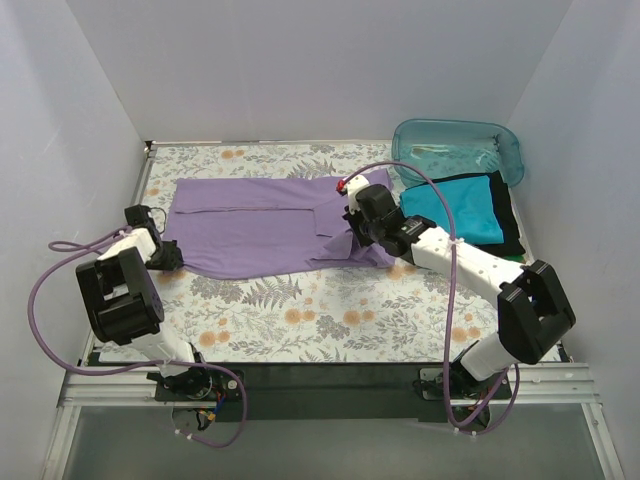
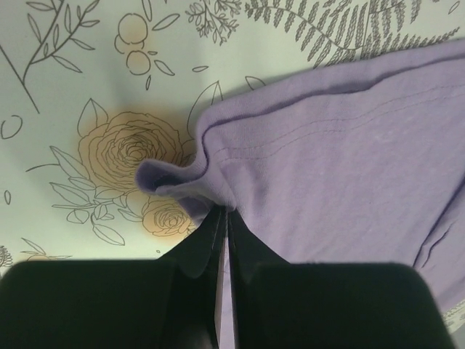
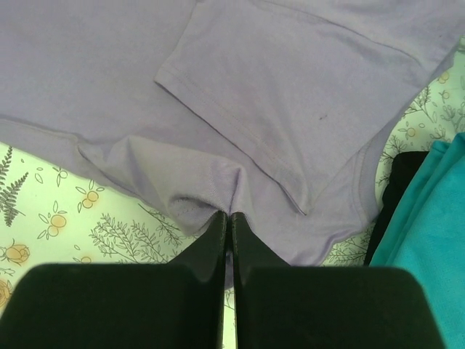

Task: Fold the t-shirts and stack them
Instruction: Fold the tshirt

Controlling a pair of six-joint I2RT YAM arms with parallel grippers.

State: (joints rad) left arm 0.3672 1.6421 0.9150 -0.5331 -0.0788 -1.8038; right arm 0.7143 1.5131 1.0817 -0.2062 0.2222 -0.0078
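From above, the lavender t-shirt [image 1: 260, 225] lies spread across the table's [image 1: 330, 310] far half. A folded teal t-shirt [image 1: 455, 210] sits on a black t-shirt [image 1: 508, 228] by the right edge, near the tub [image 1: 460, 145].

Left wrist: the left jaws pinch the lavender t-shirt's bunched hem corner.

Right wrist: the right jaws pinch a gathered fold below the sleeve.

2 end effectors [image 2: 224, 218] [image 3: 227, 218], both clamped

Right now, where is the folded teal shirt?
The teal shirt lies at the far right of the top view, on the black shirt, directly in front of the plastic tub and right of the purple shirt.
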